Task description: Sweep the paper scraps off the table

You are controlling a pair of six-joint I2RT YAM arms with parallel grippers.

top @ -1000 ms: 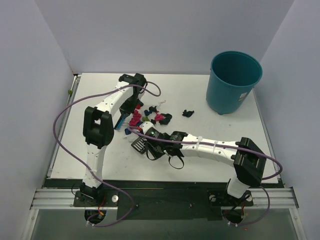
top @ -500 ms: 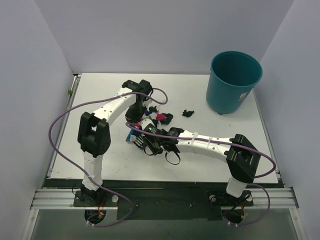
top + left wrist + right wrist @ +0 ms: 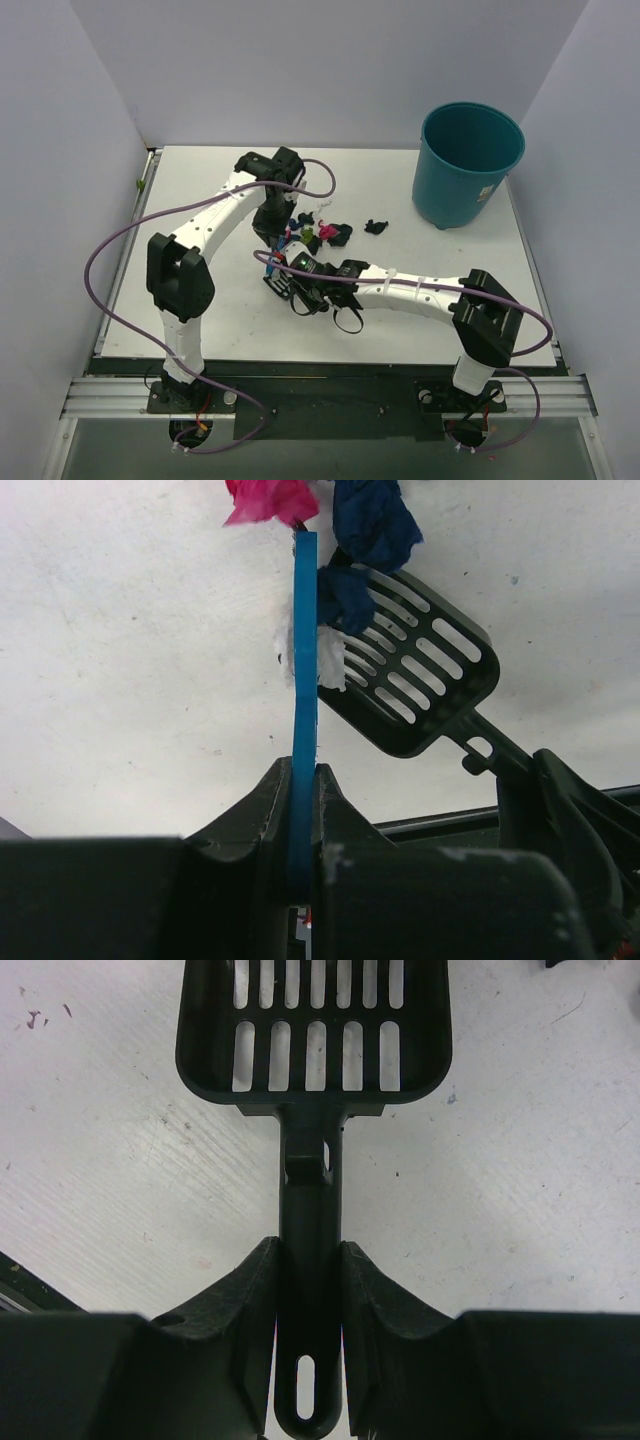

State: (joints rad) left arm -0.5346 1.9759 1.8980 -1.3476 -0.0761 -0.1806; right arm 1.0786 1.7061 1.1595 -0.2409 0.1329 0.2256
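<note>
Paper scraps (image 3: 322, 233), pink, dark blue, green and black, lie bunched on the white table (image 3: 395, 180); one black scrap (image 3: 375, 226) lies apart to the right. My left gripper (image 3: 276, 220) is shut on the blue hand brush (image 3: 285, 241), seen edge-on in the left wrist view (image 3: 305, 650), with a pink scrap (image 3: 270, 498) and dark blue scraps (image 3: 372, 522) at its tip. My right gripper (image 3: 306, 291) is shut on the handle of the black slotted scoop (image 3: 277, 284), which lies flat just beside the brush (image 3: 412, 675). The scoop's visible part (image 3: 315, 1030) holds a dark blue scrap.
A teal round bin (image 3: 468, 165) stands at the table's far right corner. Purple cables (image 3: 130, 225) loop from both arms over the table. The metal rail (image 3: 330, 395) runs along the near edge. Grey walls close in the left, right and back.
My left gripper has swung right with the brush, bunching the scraps toward the right. My right arm has kept the scoop nearly still, next to the brush.
</note>
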